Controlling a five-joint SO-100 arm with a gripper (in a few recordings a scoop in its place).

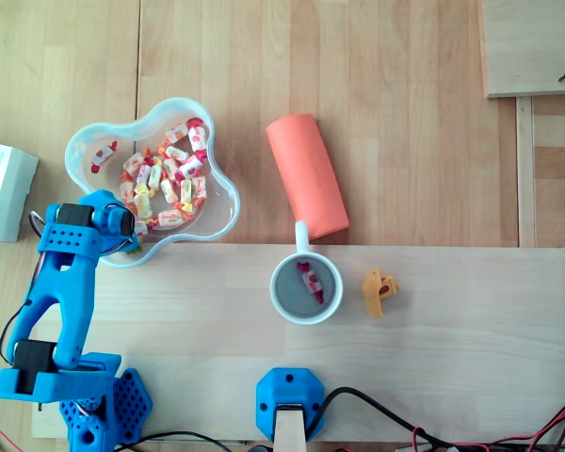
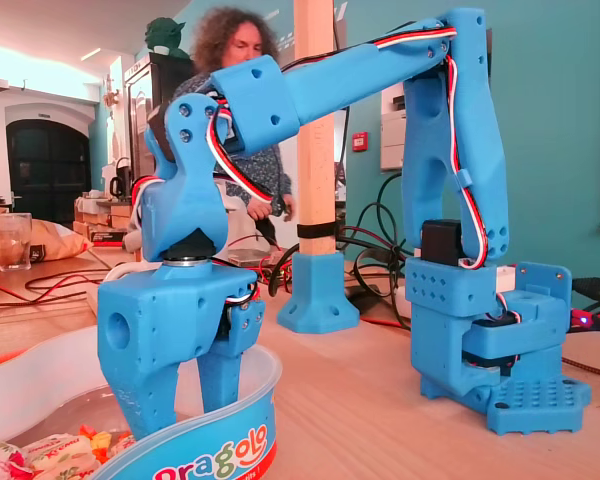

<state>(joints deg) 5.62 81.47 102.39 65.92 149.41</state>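
Wrapped candies (image 1: 169, 179) heaped in a white wavy bowl (image 1: 234, 200). Gripper (image 2: 192, 410) dipped in at the bowl's lower left edge in the overhead view, fingers apart, holding nothing, bowl wall close by. Right of the bowl, an orange roll (image 1: 307, 175). Lower right of the bowl, a white cup (image 1: 281, 303) with one red candy (image 1: 311, 281) inside, then a small orange piece (image 1: 379, 292). Left of the bowl, a white box (image 1: 4, 190).

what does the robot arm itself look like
The arm is bright blue plastic, built from boxy links with rounded corners. Black motors sit at the joints, and red, white and black cables run along the links. Its base is a blue block with a grid of small holes. The gripper has two thick blue fingers.
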